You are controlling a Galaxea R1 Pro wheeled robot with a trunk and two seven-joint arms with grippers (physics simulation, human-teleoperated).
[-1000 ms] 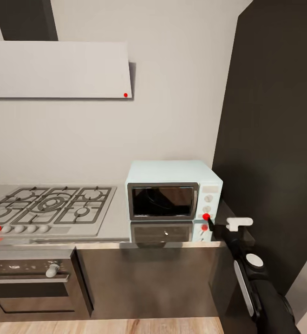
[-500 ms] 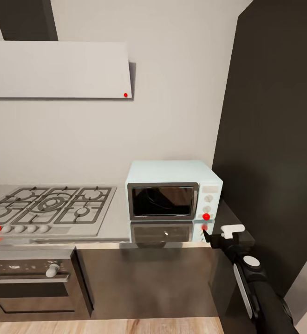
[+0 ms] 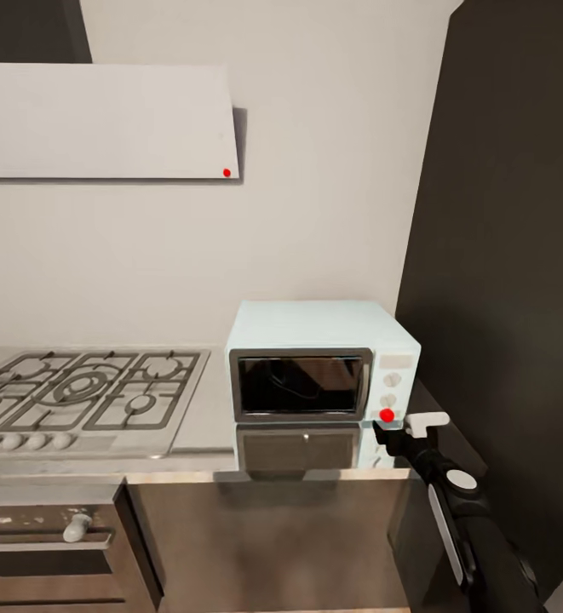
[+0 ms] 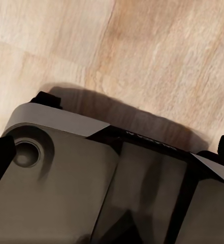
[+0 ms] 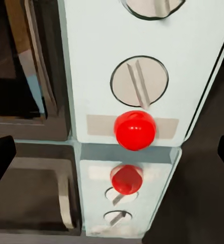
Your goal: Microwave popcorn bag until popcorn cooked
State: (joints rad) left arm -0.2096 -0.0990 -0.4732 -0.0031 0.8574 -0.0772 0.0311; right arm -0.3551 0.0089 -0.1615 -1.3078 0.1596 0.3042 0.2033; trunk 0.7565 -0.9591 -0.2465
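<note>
Microwave (image 5: 142,61) panel, red button (image 5: 135,130), knob (image 5: 139,81)

The right arm (image 3: 464,528) reaches forward, its right gripper (image 3: 393,431) just in front of the microwave's (image 3: 315,362) red button (image 3: 387,415), fingertips (image 5: 0,152) spread wide apart and holding nothing.

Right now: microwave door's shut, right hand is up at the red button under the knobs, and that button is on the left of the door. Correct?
One slip: the red button is to the right of the door, not left. The head view shows it, on the microwave panel below the knobs. The door is shut and the right hand is near it.
</note>
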